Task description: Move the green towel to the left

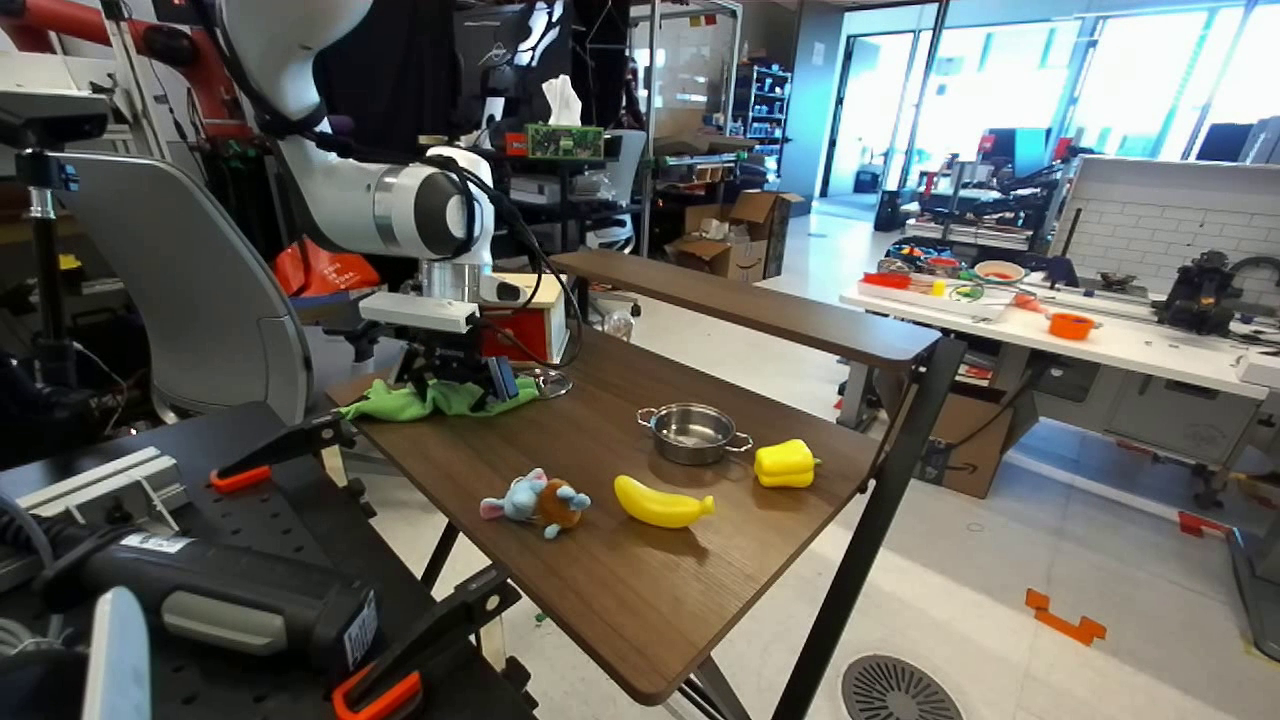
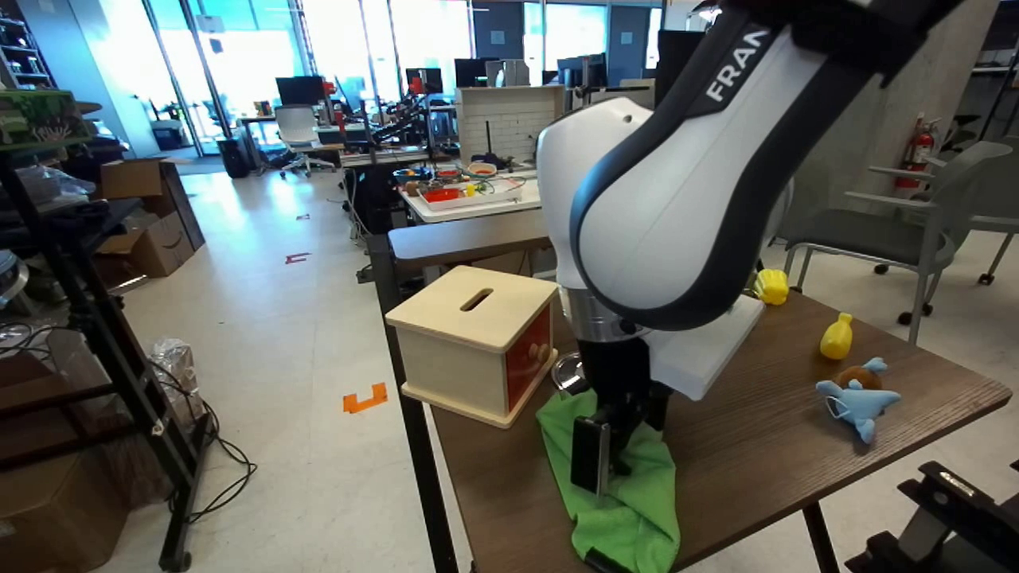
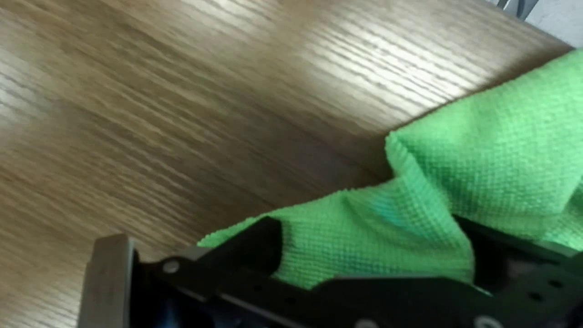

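The green towel (image 1: pixel 385 403) lies crumpled at the table end close to the robot, and it also shows in an exterior view (image 2: pixel 637 525) and in the wrist view (image 3: pixel 505 155). My gripper (image 1: pixel 450 385) is low over the towel, pointing down, and it also shows in an exterior view (image 2: pixel 617 465). In the wrist view the fingers of the gripper (image 3: pixel 371 241) stand wide apart, with a raised fold of towel between them. The fingertips are at the cloth, down at table level.
A wooden box (image 2: pixel 470 342) with a red front and a shiny metal piece (image 2: pixel 569 372) stand close to the towel. A metal pot (image 1: pixel 693 435), yellow pepper (image 1: pixel 785 464), yellow banana (image 1: pixel 660 503) and plush toy (image 1: pixel 537 500) lie farther along the table. A raised shelf (image 1: pixel 745 303) runs along one side.
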{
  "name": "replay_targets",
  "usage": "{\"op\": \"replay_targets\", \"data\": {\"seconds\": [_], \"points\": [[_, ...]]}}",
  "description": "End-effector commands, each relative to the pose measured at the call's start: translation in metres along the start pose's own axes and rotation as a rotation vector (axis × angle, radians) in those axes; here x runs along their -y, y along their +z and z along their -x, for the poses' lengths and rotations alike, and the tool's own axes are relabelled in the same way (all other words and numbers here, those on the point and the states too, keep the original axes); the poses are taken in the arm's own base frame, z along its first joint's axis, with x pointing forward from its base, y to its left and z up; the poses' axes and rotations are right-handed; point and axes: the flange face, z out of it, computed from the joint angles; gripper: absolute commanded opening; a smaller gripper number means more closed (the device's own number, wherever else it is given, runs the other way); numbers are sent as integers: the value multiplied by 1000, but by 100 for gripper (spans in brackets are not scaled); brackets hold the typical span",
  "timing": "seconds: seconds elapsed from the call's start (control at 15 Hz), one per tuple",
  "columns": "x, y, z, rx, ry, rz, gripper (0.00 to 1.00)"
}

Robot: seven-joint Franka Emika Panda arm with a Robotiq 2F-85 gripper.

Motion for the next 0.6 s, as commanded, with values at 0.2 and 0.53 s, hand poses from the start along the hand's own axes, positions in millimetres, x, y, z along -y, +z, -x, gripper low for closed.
{"op": "replay_targets", "data": {"seconds": [0.2,0.53], "points": [[54,24,-21,40,-41,-26,100],[88,19,-22,26,-72,-26,100]]}}
